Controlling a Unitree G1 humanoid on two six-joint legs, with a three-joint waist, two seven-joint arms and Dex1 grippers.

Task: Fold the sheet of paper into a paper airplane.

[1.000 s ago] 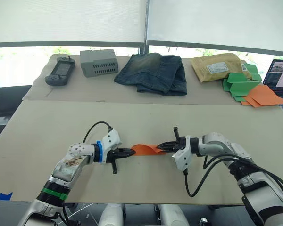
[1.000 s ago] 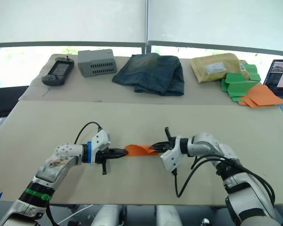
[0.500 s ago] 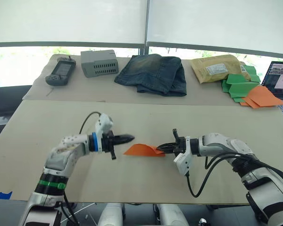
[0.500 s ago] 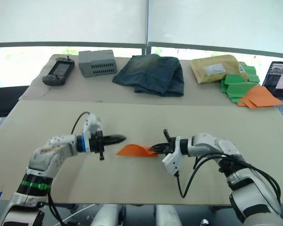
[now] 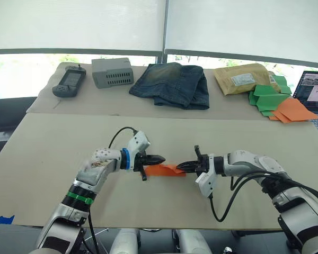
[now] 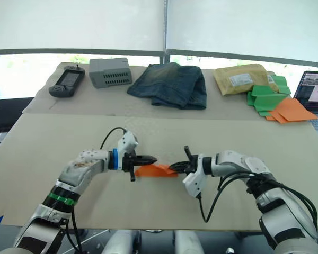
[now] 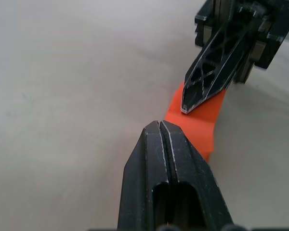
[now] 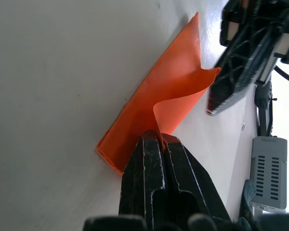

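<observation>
The sheet of paper (image 5: 160,170) is a small orange folded piece lying on the near table between my two grippers. Its upper layer curls up in a loose flap (image 8: 178,103). My right gripper (image 5: 179,166) is shut on the right end of that flap, as the right wrist view shows (image 8: 159,138). My left gripper (image 5: 162,158) is shut with nothing between its fingers. Its tip hovers by the middle of the paper's back edge, a short gap from the right gripper's fingers (image 7: 207,79).
On the far table lie a handheld console (image 5: 69,83), a grey box (image 5: 112,71), folded jeans (image 5: 172,82), a padded envelope (image 5: 241,78) and a pile of green and orange papers (image 5: 278,103). A laptop (image 5: 315,91) sits at the far right edge.
A second ago both grippers were at the paper. The left one then rose a little and has now moved to the right, further over the paper. The right gripper has kept its hold.
</observation>
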